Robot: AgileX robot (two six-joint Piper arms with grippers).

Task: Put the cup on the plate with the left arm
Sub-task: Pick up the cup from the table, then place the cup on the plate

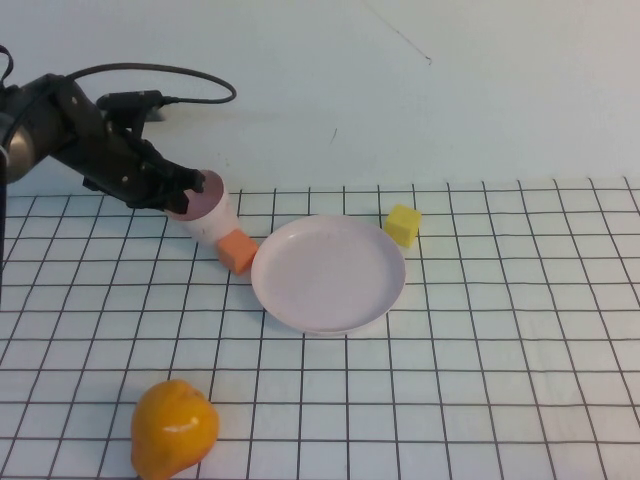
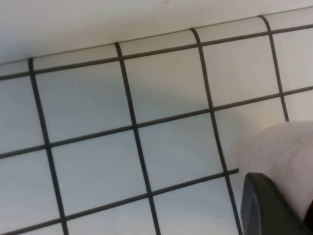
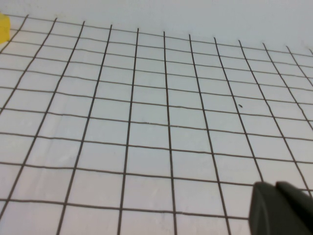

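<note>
I have the left gripper (image 1: pixel 195 187) at the rim of the cup (image 1: pixel 208 216), its fingers clamped on the pink rim, one finger (image 2: pixel 266 208) lying against the cup wall in the left wrist view. The cup stands on the gridded table (image 1: pixel 450 380) at the far left, tilted toward the arm, its base touching the orange cube (image 1: pixel 238 251), which sits just beside the plate (image 1: pixel 328 272). So I judge the grasp made, but the lift, the carry over the cube and the set-down on the bare plate are all left. Of the right gripper (image 3: pixel 281 208) only a dark tip shows over bare grid; its fingers are shut on nothing.
</note>
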